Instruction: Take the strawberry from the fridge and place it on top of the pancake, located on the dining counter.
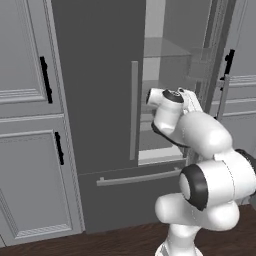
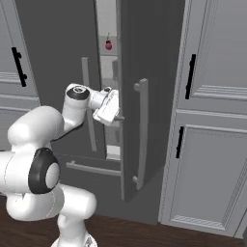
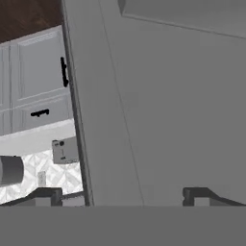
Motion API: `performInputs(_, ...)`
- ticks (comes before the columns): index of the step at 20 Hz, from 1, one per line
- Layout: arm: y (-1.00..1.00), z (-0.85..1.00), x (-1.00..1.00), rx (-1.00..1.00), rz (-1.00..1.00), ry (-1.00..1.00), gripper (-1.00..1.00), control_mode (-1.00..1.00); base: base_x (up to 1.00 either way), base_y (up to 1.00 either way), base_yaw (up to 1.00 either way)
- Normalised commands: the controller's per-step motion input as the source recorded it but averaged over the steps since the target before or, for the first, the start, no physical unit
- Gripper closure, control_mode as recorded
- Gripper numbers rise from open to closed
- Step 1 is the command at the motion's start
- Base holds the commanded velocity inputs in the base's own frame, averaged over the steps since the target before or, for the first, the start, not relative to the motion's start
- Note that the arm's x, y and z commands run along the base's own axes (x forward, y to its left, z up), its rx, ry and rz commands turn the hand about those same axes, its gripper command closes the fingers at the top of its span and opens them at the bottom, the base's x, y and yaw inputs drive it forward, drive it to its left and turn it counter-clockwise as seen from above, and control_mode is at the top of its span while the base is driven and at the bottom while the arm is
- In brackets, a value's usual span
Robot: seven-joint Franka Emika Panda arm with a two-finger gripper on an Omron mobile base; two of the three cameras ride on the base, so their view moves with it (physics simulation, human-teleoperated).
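Fridge (image 2: 62, 53) right door swung partly open at centre frame in the right base view, strawberry (image 2: 109, 45) sitting on an upper shelf in the gap, near the top of the frame. Gripper (image 3: 122, 194) open wide, holding nothing, close against the flat grey door face in the hand view.

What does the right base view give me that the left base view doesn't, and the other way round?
Right base view: the strawberry, small and red on an upper shelf inside the fridge, with a small dark leafy top, and the open right door's bar handle. Left base view: the glass shelves and the bottom drawer's handle in full. Both: the open fridge and the arm reaching toward the gap.
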Motion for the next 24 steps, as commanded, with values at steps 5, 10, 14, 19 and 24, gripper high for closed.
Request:
performInputs(5,-1.0,0.0,-0.58,0.0,-0.07,0.19,-1.0,-1.0,0.0,0.0,0.0)
performInputs(10,-1.0,0.0,-0.57,0.01,-0.09,0.15,-1.0,-1.0,0.0,0.0,0.0)
performInputs(14,-0.7,-0.11,-0.31,0.0,-0.07,0.01,-1.0,-1.0,0.0,0.0,0.0)
performInputs(19,0.06,-0.01,-0.04,-0.03,-0.02,0.0,-1.0,-1.0,0.0,0.0,0.0)
performInputs(24,1.0,-0.01,0.0,-0.11,0.0,-0.05,-1.0,-1.0,0.0,0.0,0.0)
